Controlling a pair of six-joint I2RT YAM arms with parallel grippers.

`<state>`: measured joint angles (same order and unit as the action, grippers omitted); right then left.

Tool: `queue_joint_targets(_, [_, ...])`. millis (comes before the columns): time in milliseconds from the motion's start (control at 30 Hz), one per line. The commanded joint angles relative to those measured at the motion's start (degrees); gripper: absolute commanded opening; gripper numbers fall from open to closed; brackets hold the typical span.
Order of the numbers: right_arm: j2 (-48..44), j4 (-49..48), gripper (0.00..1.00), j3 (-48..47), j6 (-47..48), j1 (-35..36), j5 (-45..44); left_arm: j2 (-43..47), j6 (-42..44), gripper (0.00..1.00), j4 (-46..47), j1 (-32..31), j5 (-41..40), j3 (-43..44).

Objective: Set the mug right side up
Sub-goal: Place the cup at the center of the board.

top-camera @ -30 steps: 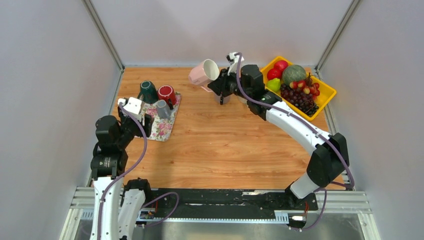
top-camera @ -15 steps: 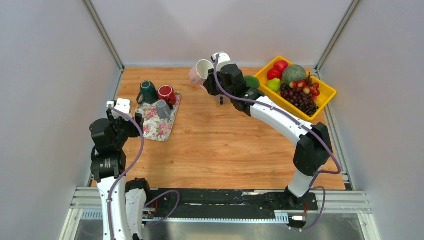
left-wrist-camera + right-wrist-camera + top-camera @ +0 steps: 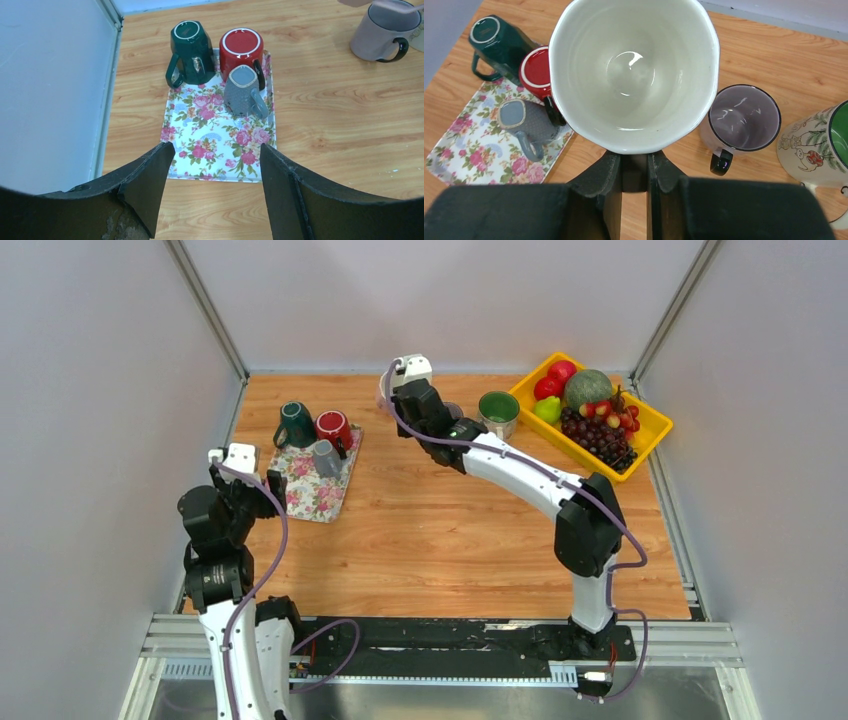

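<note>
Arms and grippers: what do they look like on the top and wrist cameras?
The left arm and right arm have white links, black joints and a purple cable along each. The left gripper and right gripper are black.

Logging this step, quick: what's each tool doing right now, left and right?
Left tool: open, holding nothing.
Right tool: closed on the mug.
</note>
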<state>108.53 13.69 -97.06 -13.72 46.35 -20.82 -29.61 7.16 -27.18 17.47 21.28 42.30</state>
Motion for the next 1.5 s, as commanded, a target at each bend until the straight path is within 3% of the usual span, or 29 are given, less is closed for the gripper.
queue_joint_targets(0, [3.34, -0.22, 0.0, -8.25, -3.24, 0.85, -9.74, 1.24, -1.24, 0.74, 2.29, 1.01, 0.58, -0.18])
queue_joint_targets(300, [12.41, 3.22, 0.0, -17.47, -2.73, 2.88, -17.53, 1.63, -1.59, 0.75, 2.64, 1.87, 0.65, -0.77])
queue_joint_targets(567, [19.33, 7.58, 0.0, -25.05, -6.9, 2.91, -19.12, 2.15, -1.9, 0.75, 2.72, 2.96, 0.72, -1.24])
queue_joint_targets(1467, [28.31, 12.16, 0.0, -31.63, -13.86, 4.12, -21.61, 2.45, -2.13, 0.76, 2.98, 3.97, 1.2, -1.82])
